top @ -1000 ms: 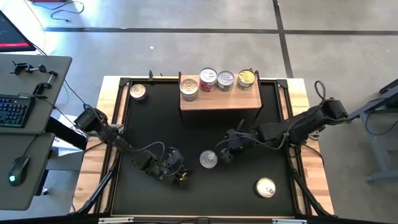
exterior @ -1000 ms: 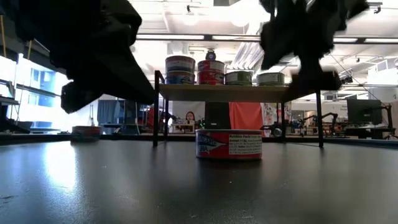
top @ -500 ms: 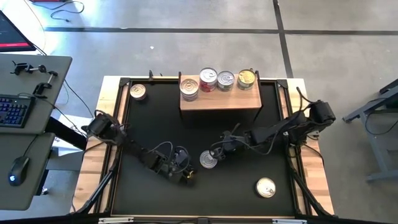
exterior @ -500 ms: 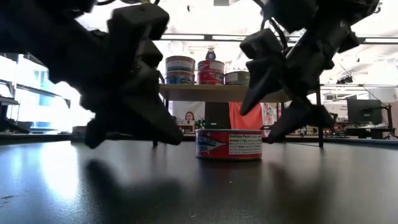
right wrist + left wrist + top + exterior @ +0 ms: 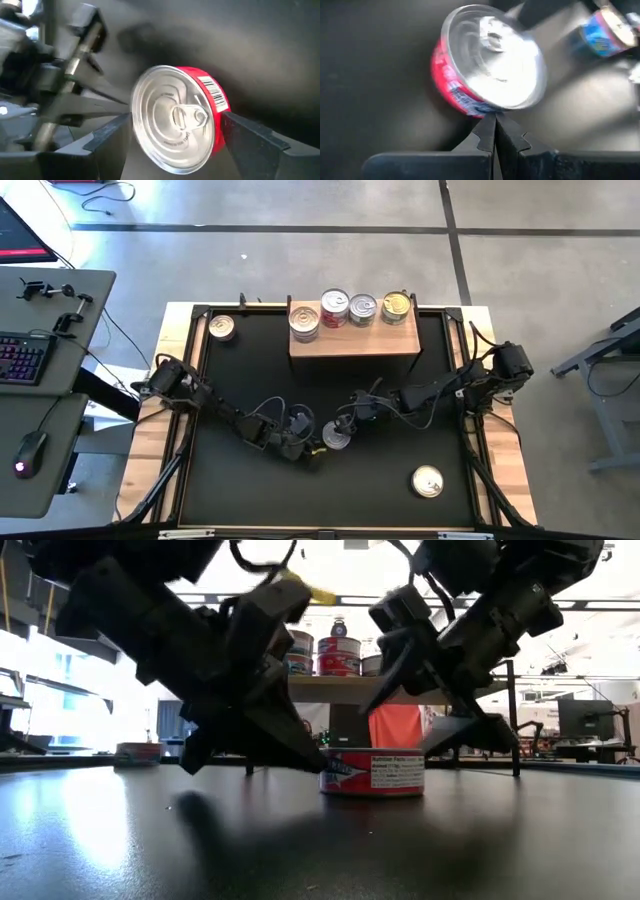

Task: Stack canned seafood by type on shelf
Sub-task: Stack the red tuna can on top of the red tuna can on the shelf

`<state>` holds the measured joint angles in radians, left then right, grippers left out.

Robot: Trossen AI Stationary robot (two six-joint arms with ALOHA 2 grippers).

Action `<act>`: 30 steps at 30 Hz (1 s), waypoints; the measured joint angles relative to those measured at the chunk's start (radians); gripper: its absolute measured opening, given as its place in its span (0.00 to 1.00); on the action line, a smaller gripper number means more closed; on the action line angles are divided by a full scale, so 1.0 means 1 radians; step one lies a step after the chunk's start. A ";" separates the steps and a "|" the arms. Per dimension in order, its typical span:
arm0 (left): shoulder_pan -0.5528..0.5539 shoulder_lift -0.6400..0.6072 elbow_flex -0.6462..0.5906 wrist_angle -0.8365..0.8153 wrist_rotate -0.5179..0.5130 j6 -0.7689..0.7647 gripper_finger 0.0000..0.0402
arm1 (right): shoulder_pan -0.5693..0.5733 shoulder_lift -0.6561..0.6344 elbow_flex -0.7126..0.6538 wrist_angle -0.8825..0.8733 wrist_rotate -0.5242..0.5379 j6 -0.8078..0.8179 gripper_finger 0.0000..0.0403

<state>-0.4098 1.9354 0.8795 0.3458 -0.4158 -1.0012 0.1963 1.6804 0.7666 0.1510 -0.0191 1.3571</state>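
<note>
Your right gripper point(image 5: 172, 137) straddles the red can point(image 5: 176, 125), fingers wide.
Neither finger visibly grips the can, which sits mid-table in front of the shelf point(image 5: 354, 340); your left gripper point(image 5: 495, 131), pinched closed, noses its side.

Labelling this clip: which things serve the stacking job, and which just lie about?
Job: shelf with cans on top; red-label can between the open right gripper; loose cans; shut left gripper.
Lying about: keyboard; mouse.
</note>
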 joint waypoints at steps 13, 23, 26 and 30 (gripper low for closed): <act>0.019 0.001 0.002 -0.112 0.059 0.012 0.00 | 0.006 -0.011 0.000 0.233 0.034 0.006 0.72; 0.024 -0.001 0.003 -0.169 0.019 0.083 0.00 | 0.048 -0.022 0.117 0.203 0.019 -0.053 0.72; 0.027 0.000 0.002 -0.171 -0.015 0.096 0.00 | 0.066 -0.022 0.166 0.114 0.053 -0.077 0.72; 0.044 0.000 0.001 -0.167 -0.042 0.095 0.00 | 0.087 -0.022 0.193 0.010 0.103 -0.093 0.72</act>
<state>-0.3654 1.9358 0.8801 0.1792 -0.4582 -0.9066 0.2831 1.6588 0.9596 0.1606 0.0843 1.2640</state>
